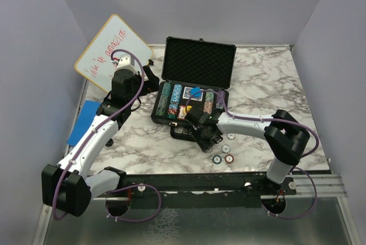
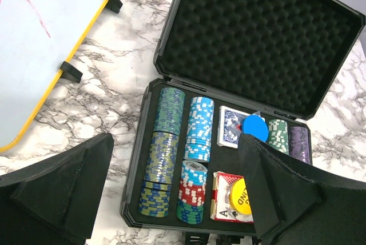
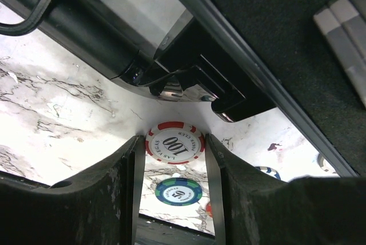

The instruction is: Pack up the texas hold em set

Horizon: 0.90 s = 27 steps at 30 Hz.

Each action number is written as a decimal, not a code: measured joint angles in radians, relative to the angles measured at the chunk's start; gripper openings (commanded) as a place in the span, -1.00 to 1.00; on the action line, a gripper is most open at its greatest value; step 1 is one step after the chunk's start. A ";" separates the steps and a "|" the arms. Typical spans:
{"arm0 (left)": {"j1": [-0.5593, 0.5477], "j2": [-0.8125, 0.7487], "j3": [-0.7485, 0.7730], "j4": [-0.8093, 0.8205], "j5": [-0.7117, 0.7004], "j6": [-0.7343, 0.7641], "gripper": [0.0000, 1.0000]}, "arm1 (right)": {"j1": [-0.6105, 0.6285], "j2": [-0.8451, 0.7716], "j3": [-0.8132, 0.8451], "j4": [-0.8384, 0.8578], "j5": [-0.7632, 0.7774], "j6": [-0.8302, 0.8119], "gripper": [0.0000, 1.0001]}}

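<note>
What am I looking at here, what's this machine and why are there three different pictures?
These are two robot arms bolted to a marble table, packing a poker set. The overhead picture comes from a fixed camera behind them; the other two come from cameras on each wrist.

An open black case holds rows of chips, two card decks, and a blue disc and a yellow disc. A whiteboard leans at the back left, and a few loose chips lie near the front.

The left gripper hangs open to the left of the case, holding nothing. The right gripper is low by the case front, its fingers on either side of a red 100 chip.
</note>
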 measured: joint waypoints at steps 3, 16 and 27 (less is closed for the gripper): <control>0.000 -0.003 0.000 0.000 -0.001 0.000 0.98 | 0.000 0.000 0.002 -0.003 0.003 0.000 -0.06; 0.000 -0.009 0.000 -0.010 -0.015 -0.011 0.97 | 0.000 -0.003 0.015 -0.020 0.004 0.003 0.03; 0.000 -0.014 -0.008 -0.024 -0.016 -0.016 0.98 | 0.000 -0.038 0.028 -0.024 0.004 0.019 0.28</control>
